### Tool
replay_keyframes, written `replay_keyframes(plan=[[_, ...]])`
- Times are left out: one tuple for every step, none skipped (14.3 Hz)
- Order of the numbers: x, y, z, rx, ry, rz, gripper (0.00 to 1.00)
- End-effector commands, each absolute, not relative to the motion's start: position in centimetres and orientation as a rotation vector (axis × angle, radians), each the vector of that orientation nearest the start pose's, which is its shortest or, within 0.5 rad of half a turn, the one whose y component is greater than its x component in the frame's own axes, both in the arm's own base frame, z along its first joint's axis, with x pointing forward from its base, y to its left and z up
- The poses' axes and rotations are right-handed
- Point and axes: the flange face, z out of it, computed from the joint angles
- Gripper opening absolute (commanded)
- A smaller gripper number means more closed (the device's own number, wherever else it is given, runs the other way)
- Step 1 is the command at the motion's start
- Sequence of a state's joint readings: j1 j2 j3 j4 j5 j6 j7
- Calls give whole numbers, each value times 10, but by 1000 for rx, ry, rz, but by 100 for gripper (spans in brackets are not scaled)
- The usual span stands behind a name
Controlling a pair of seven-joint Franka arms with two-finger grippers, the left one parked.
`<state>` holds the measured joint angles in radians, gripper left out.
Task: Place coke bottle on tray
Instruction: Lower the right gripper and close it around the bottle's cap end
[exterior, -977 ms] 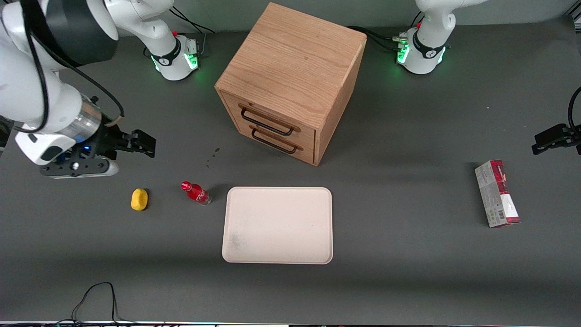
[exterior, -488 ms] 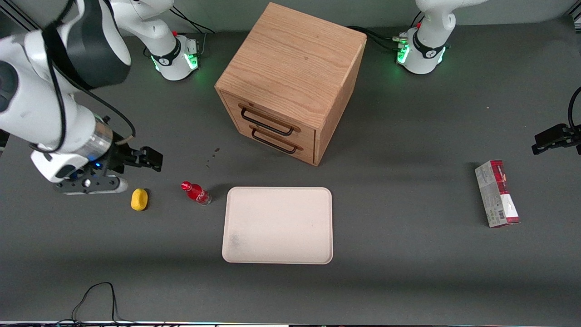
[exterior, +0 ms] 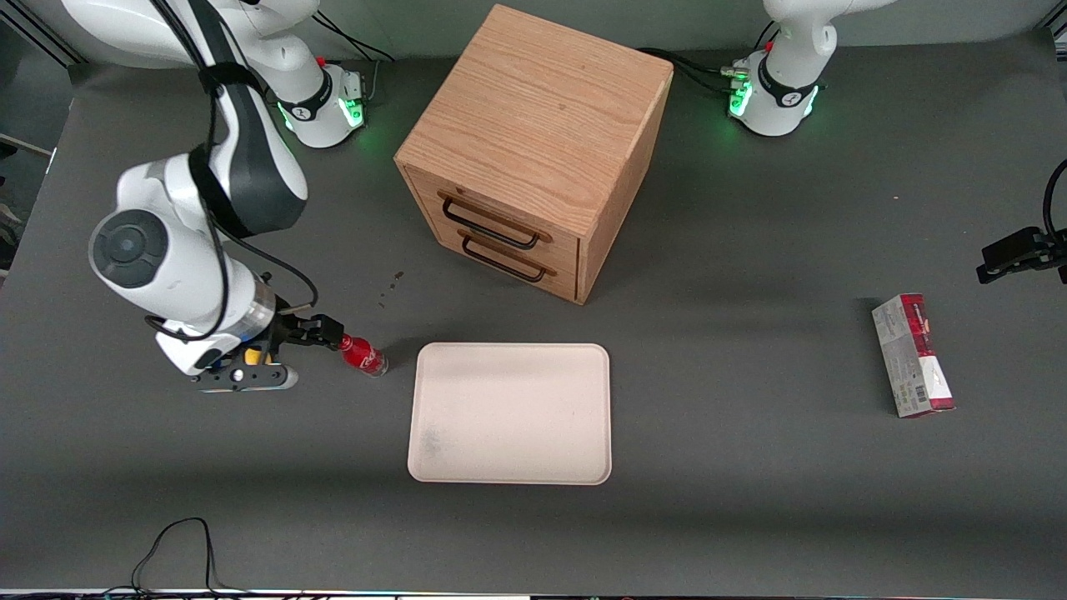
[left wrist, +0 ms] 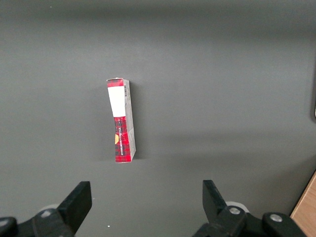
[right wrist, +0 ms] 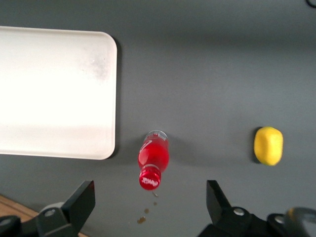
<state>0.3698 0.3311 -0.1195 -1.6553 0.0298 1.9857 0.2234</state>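
Note:
The coke bottle [exterior: 363, 354], small with a red cap and red label, rests on the grey table beside the pale cream-pink tray [exterior: 508, 412], toward the working arm's end. My right gripper [exterior: 315, 331] hangs open just above the table, close to the bottle's cap, with nothing between its fingers. In the right wrist view the bottle [right wrist: 154, 158] lies just ahead of the gripper [right wrist: 149, 202], its cap about level with the wide-apart fingertips [right wrist: 84, 193]. The tray [right wrist: 49, 89] shows bare.
A yellow lump [right wrist: 268, 145] lies near the bottle, half hidden under the wrist in the front view. A wooden drawer cabinet [exterior: 533, 150] stands farther from the camera than the tray. A red-and-grey carton [exterior: 913, 354] lies toward the parked arm's end.
The right arm has swung down and toward the bottle; the gripper now sits over the yellow lump beside the bottle's cap. Bottle and tray have not moved.

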Motion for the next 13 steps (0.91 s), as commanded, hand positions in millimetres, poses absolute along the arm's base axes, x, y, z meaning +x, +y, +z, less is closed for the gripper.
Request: replay_keyframes(plan=[[617, 171, 393, -3134, -9, -41, 100], [615, 171, 382, -3133, -12, -48, 100], [612, 172, 371, -3130, -12, -47, 100], [608, 173, 363, -3116, -1, -41, 100], [604, 182, 357, -3104, -10, -39, 100], [602, 184, 350, -3106, -15, -30, 100], [602, 183, 344, -3109, -12, -17, 100], [602, 184, 341, -3112, -15, -8, 100], [602, 184, 334, -3116, -14, 7, 100], [602, 184, 330, -3118, -14, 16, 100], [601, 183, 325, -3121, -16, 30, 100], [602, 181, 321, -3123, -21, 31, 100], [601, 179, 317, -3125, -15, 33, 100]])
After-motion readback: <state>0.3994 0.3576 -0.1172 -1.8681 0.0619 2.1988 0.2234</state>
